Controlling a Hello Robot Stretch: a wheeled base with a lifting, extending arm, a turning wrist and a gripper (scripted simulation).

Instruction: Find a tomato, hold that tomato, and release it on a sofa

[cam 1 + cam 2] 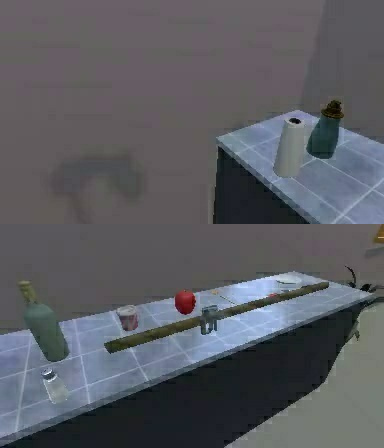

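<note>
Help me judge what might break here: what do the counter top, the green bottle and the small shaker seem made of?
Counter top: pale blue-grey tiles, ceramic or stone by the grid of joints, faint sheen. Bottle: likely green glass, smooth and glossy-looking. Shaker: see-through body, glass or plastic, with a pale cap; too small to tell which.

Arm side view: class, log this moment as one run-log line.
tomato: on tiled counter | can: left of tomato | green bottle: counter's left end
</note>
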